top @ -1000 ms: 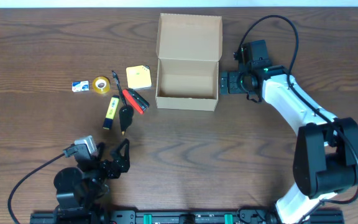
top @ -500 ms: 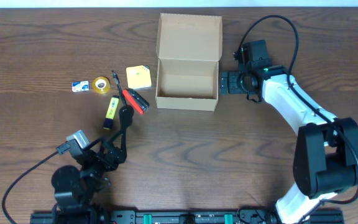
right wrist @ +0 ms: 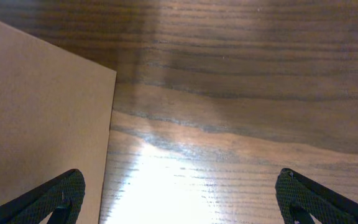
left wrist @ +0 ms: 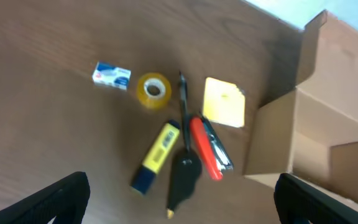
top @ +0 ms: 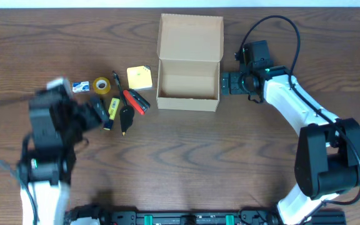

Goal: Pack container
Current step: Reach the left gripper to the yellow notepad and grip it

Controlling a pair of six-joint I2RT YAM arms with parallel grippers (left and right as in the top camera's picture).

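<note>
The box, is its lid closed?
No, the container has its flap lid folded back and open, so the overhead view looks straight into it.

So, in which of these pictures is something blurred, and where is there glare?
Overhead view: the left arm is smeared by motion blur, while the open tan cardboard box and the right gripper look sharp. Left wrist view: slightly soft all over, the yellow highlighter included. Right wrist view: a bright glare patch lies on the dark wooden table beside the box wall.
</note>
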